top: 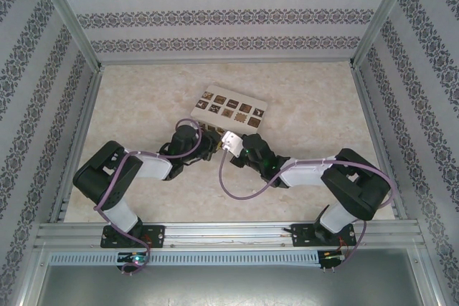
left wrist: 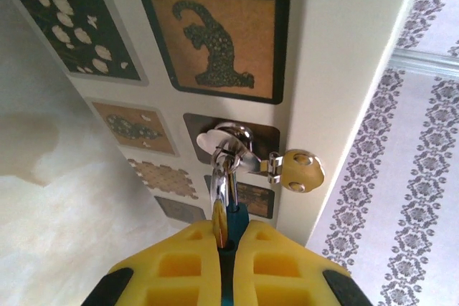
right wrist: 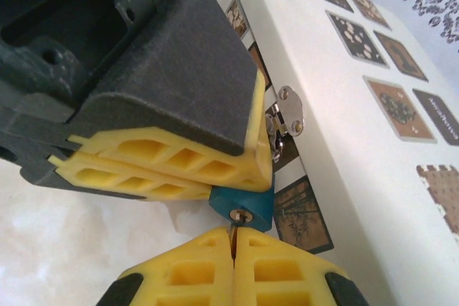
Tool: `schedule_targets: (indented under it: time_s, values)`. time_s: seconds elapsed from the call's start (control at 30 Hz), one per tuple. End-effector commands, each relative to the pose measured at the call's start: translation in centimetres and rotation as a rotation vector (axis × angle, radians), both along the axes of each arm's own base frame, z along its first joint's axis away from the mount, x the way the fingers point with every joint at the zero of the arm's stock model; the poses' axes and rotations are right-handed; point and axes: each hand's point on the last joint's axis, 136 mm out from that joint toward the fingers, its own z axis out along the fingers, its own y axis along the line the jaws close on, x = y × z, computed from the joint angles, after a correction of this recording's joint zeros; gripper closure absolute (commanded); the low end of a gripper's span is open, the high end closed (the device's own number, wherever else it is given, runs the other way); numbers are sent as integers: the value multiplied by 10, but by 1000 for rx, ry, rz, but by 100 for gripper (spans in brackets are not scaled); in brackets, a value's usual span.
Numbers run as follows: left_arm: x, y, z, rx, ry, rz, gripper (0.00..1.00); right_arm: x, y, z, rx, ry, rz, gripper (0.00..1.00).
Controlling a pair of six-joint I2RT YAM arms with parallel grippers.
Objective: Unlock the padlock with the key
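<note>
The left pincer point(left wrist: 226, 233) is seen closed on the padlock point(left wrist: 236, 215), whose blue body is mostly covered by the 2 yellow fingers point(left wrist: 179, 263); only a sliver is shown. The silver shackle point(left wrist: 221, 180) is hooked through the hasp point(left wrist: 240, 141) on the side of the box point(left wrist: 337, 48), and its lower ends are hidden. The right pincer point(right wrist: 232, 243) is clamped shut on the key point(right wrist: 231, 230) just below the padlock, at the brass keyhole point(right wrist: 240, 214). The key is hard to make out: only a thin dark strip is seen between the fingertips point(right wrist: 204, 250).
</note>
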Motion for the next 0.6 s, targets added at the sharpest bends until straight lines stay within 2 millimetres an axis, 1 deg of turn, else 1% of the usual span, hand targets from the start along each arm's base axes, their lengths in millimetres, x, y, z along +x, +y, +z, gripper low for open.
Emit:
schedule_targets:
  time_s: [0.0,0.17,0.33,0.4,0.47,0.57]
  values:
    - [-19,-26,15,-29,-37,-89,100,-5,7,17,102,-22,22,100]
    - [-25,-37,10,-16,-32,-94,100,-17,-5,3,88,11,19,100]
    - [-27,-48,6,-25,-38,-118,100,-26,-14,-4,108,48,5,100]
    - [-28,-52,5,-17,-49,-130,92,-29,-17,-7,114,68,-3,100]
    - [-28,-53,2,7,-55,-135,85,-31,-20,-10,124,89,-13,100]
    - [-28,-46,-1,32,-61,-117,77,-34,-23,-12,145,120,-29,100]
